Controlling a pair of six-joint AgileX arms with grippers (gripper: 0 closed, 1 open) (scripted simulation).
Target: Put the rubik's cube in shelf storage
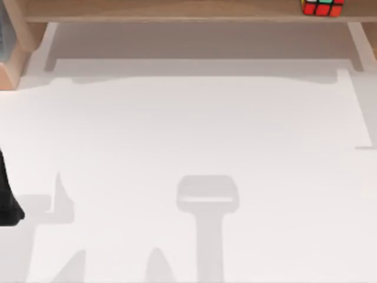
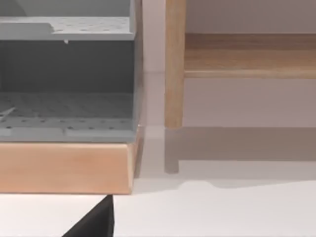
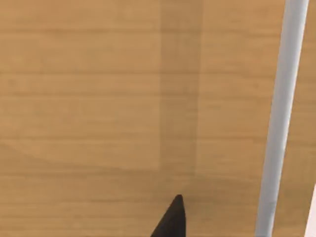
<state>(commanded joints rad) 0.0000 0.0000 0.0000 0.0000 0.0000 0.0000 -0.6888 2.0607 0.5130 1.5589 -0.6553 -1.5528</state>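
Rubik's cube [image 1: 322, 7] sits on the long board of the shelf storage [image 1: 177, 10], far side of the table [image 1: 188, 147], toward the right end, partly cut by the frame edge. Nothing touches it; by how it lies, the placing looks done or nearly so. Red faces toward me, with green and yellow stickers along the upper row. It sits slightly skewed to the board's front edge, flat on one face. As a cube it has no long axis, so any opposed pair of faces would serve. My judgement on handling: light, rigid, hard plastic, stickers somewhat slick; best taken across two parallel flat faces at mid-height, not on the corners, with modest squeeze. My left arm [image 1: 7, 194] is parked at the near left edge of the table; its wrist view looks at a grey perforated rack [image 2: 66, 79] on a wooden base beside a shelf upright. My right wrist view shows wood grain and one dark fingertip [image 3: 172, 219]. I cannot tell the spread of either gripper.
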